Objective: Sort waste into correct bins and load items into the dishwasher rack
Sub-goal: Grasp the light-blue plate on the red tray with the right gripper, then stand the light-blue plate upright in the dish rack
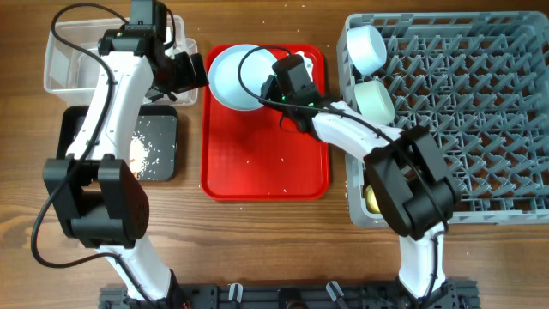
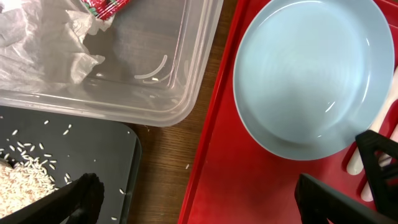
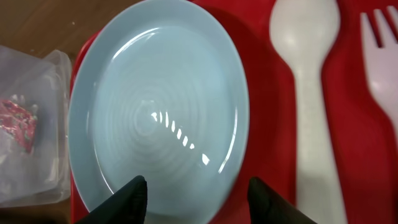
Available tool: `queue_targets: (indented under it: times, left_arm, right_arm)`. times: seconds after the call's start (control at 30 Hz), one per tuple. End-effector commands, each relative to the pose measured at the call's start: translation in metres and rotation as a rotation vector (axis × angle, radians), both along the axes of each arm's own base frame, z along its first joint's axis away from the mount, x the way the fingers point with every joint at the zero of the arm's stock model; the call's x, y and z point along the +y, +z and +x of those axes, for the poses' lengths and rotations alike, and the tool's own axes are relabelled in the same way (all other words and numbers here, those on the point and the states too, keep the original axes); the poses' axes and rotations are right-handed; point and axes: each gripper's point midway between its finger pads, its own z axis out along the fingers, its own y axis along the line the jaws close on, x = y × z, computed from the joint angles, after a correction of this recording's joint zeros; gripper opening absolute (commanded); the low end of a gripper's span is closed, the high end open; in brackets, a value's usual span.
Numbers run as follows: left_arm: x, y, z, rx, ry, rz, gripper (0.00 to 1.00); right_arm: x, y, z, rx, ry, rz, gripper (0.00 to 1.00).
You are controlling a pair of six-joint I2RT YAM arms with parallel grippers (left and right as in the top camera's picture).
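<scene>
Pale blue plate (image 1: 233, 75) flat on red tray (image 1: 266, 163), upper ctr of overhead view; dish-loading step; right hand (image 3: 199, 188) half open and closing over plate rim, left hand (image 2: 205, 196) open; nxt: pinch rim, lift to rack (image 1: 480, 112).

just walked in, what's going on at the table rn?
Right gripper is half open and closing over the edge of the pale blue plate on the red tray, gripping nothing; spoon and fork lie beside it. Left gripper hangs open and empty near the clear tub, which holds the napkin and wrapper. Scraps are in the black tray; two bowls sit in the rack.
</scene>
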Motion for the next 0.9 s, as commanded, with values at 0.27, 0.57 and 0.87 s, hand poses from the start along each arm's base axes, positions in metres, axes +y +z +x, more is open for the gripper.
queue_targets:
  times: [0.27,0.57,0.87]
  left_arm:
    - [0.002,0.009,0.002,-0.023,0.01,0.006,1.0]
    - [0.002,0.009,0.002,-0.023,0.01,0.006,1.0]
    - [0.002,0.009,0.002,-0.023,0.01,0.006,1.0]
  right_arm:
    - [-0.012,-0.076,-0.037,0.283,-0.039,-0.02,0.04]
    - [-0.05,0.059,-0.039,0.032,0.165,-0.225,0.04]
    - [-0.184,0.258,-0.075,-0.373,-0.16,-0.681,0.04]
